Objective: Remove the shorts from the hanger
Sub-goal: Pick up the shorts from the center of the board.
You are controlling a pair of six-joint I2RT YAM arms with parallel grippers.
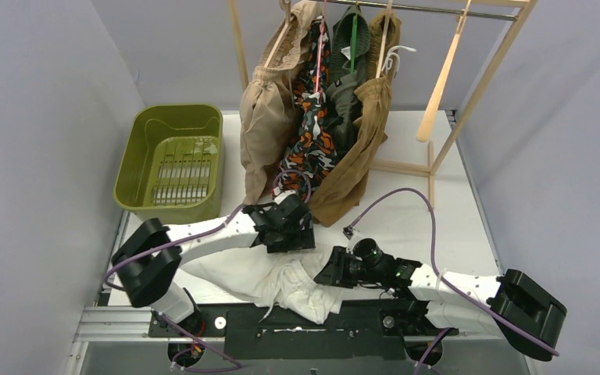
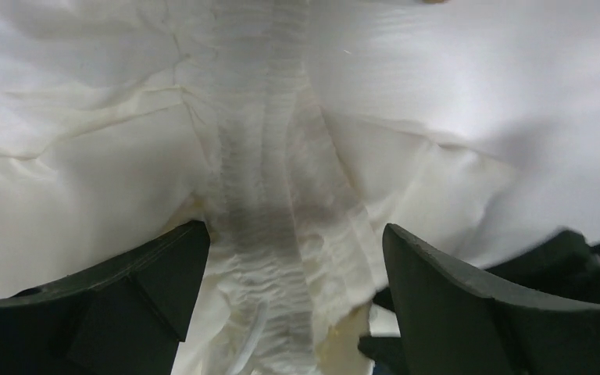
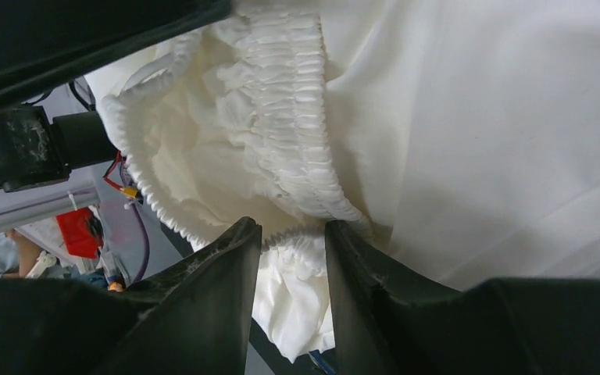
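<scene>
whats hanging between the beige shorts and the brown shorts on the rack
The camouflage shorts and, right beside them, the dark olive shorts; the top view shows both.

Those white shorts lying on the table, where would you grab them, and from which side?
Probably the gathered waistband. On the white shorts it is the thick, ridged part, bunched up at the near end, while the legs lie flat and thin. Come from the right, across the band, as the right gripper stands now, with a finger on each side of its hem.
</scene>
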